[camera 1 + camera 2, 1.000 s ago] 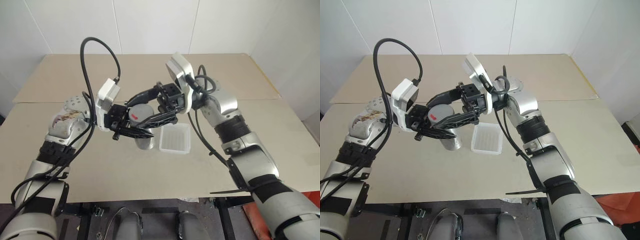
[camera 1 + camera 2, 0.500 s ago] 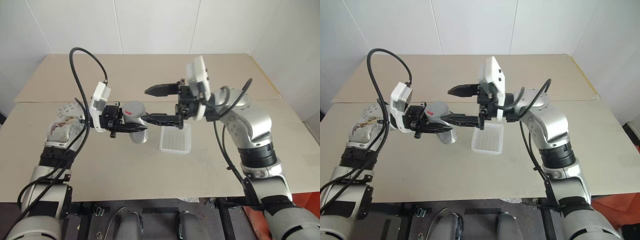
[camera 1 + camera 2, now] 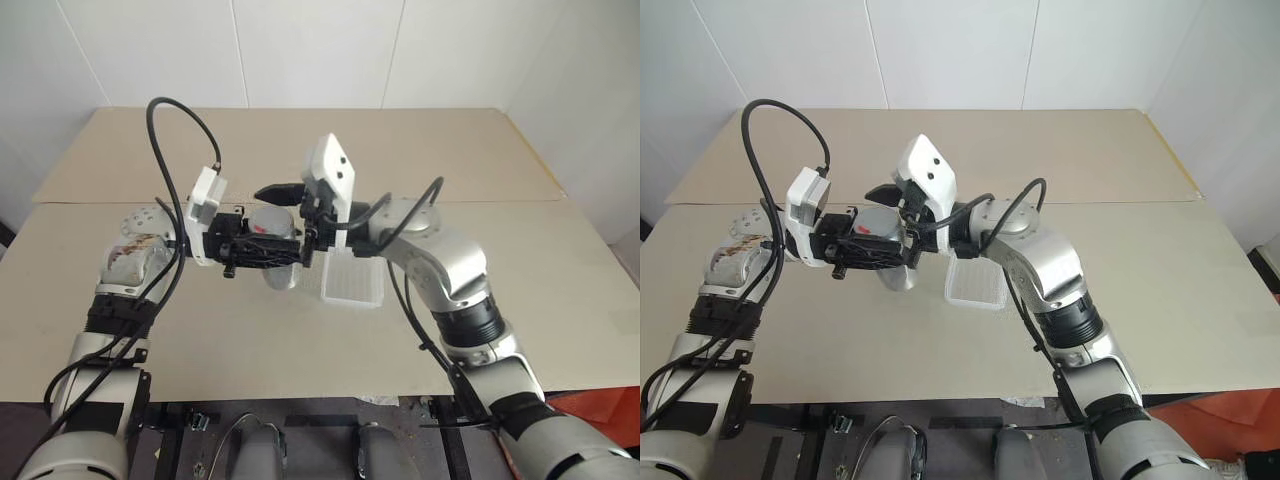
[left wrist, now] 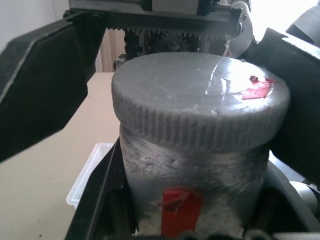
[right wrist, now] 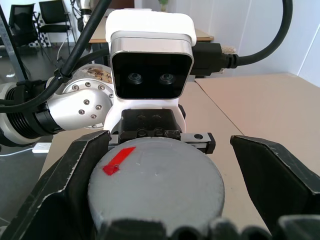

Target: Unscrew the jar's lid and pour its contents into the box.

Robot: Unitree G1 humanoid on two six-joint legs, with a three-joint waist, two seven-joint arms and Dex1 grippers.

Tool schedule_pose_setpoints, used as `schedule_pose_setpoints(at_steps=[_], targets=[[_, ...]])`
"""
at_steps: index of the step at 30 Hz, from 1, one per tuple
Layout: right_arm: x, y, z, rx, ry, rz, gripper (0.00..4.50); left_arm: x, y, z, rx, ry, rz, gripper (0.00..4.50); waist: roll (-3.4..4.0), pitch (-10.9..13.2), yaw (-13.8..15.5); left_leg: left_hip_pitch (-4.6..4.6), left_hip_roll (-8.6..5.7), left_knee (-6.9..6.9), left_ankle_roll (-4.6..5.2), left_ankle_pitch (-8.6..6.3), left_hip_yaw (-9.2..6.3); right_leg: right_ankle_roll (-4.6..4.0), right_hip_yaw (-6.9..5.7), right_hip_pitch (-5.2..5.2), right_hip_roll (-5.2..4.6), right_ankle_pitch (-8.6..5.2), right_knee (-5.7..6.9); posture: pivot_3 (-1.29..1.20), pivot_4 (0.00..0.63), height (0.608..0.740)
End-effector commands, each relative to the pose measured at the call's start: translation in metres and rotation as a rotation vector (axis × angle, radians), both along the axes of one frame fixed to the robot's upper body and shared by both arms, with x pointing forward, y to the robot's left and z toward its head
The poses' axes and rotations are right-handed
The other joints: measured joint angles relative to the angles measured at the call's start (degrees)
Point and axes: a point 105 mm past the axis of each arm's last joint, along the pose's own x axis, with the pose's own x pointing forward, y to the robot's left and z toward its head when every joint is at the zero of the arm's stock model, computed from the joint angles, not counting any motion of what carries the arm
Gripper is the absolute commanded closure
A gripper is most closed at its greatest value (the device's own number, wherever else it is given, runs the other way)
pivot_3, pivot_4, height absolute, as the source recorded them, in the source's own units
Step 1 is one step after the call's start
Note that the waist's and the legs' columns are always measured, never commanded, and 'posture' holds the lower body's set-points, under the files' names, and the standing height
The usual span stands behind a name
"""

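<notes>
**Lid still on — right claw lined up to take it**

The step in hand is the unscrewing, and it is barely begun. The left claw (image 3: pixel 262 250) is clamped tight around the jar (image 4: pixel 192 187), holding it up off the tabletop (image 3: pixel 480 150) just beside the box (image 3: pixel 352 282). The lid (image 5: pixel 156 190) sits fully on the jar. The right claw (image 5: pixel 165 170) stands wide, one black finger on each side of the lid, one of them right up against it as far as can be seen.

The next move, by my reading, calls for the right claw to close squarely on the lid's ribbed edge and twist while the left holds the jar steady — a grip off centre would likely slip on so shallow a cap.

The head views show the layout: jar held just beside the box, both arms meeting over it, and the lid's top is mostly in view between the claws. The right wrist view shows the lid's top with its red mark and the gap on the right side. The left wrist view shows the ribbed rim and the red label below it. The contents cannot be made out.
</notes>
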Motion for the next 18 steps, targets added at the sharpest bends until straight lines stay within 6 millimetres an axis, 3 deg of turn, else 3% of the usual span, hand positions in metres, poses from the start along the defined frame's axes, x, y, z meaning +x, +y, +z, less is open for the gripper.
schedule_pose_setpoints(at_steps=[1,11,18], targets=[[0.003,-0.012,0.017,0.042,-0.06,-0.01,0.08,-0.008,0.003,0.013,0.003,-0.064,-0.031,2.52,0.0,0.0,0.0,0.0,0.0,0.0,0.0,0.0,0.0,0.0,0.0,0.0,0.0,0.0,0.0,0.0,0.15,0.74],[0.014,-0.062,0.022,0.052,-0.081,-0.046,0.08,-0.017,0.019,0.013,0.023,-0.056,-0.017,2.52,0.0,0.0,0.02,0.01,0.01,0.0,0.0,0.0,0.0,0.0,0.0,0.01,0.0,0.0,-0.02,0.0,0.15,0.74],[0.016,-0.081,0.02,0.042,-0.08,-0.056,0.08,-0.021,0.023,0.012,0.029,-0.052,-0.011,2.52,0.0,0.0,0.07,0.01,0.02,-0.02,0.0,0.0,0.0,0.0,-0.01,0.01,0.01,0.0,-0.05,0.0,0.15,0.74]])
